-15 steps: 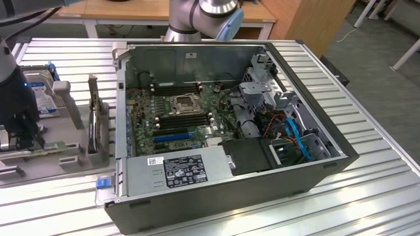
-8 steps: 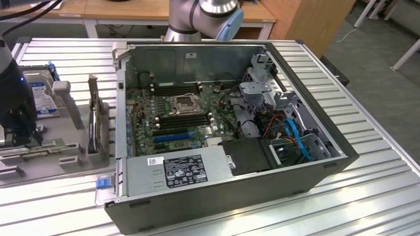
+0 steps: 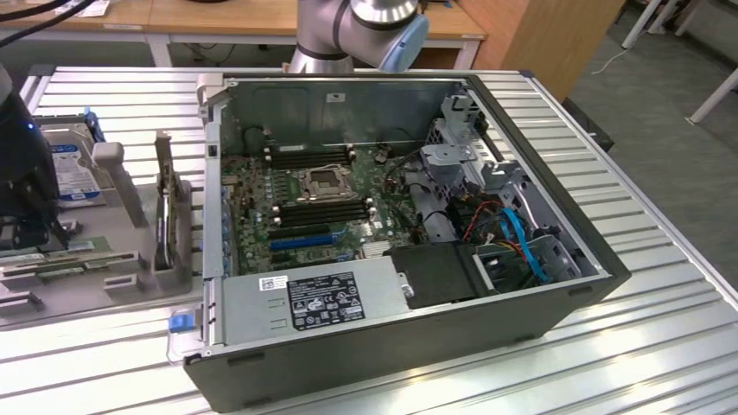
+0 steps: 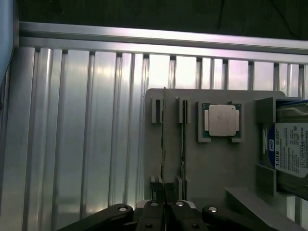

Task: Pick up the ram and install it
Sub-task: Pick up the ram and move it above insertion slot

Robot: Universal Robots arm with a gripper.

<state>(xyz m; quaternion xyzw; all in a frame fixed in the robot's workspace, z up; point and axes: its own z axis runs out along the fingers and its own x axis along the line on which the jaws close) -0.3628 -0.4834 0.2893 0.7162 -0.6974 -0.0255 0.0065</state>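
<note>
Jaws near-shut on ram (image 4: 164,139), edge-up in grey tray (image 4: 216,168), nr WD 1.0TB hdd (image 4: 291,154).

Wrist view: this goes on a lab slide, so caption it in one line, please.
Gripper shut on the ram, upright in its grey holder beside a second stick, CPU chip and hard drive.

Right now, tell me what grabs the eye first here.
The open computer case dominates the exterior view, its motherboard bared, on the slatted table. On the grey tray, the gripper is shut on the ram, standing on edge beside a second stick, a silver CPU chip and a hard drive.
</note>
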